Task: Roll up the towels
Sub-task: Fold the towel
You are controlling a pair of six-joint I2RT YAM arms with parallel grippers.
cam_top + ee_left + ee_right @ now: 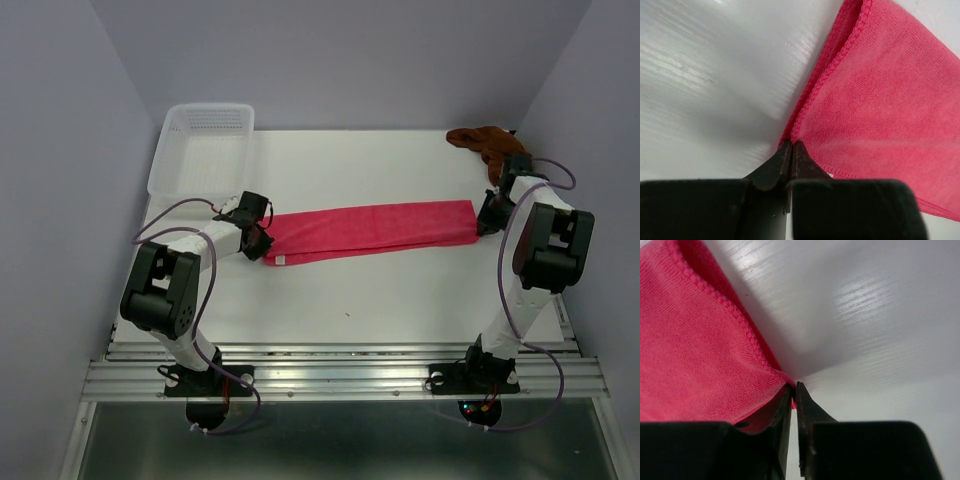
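The pink-red towel [370, 230] lies folded into a long strip across the table's middle. My left gripper [262, 243] is shut on its left end; in the left wrist view the jaws [791, 144] press together on the stitched corner of the towel [880, 100]. My right gripper [484, 226] is at the strip's right end. In the right wrist view its jaws [794, 386] stand a narrow slit apart, with the towel's [690, 340] corner still between the tips. The rust brown towel [485, 143] lies crumpled at the back right corner, behind the right arm.
A white perforated basket [200, 150] stands at the back left, just behind the left gripper. Walls close the table on the left, back and right. A metal rail [340, 365] with the arm bases runs along the near edge.
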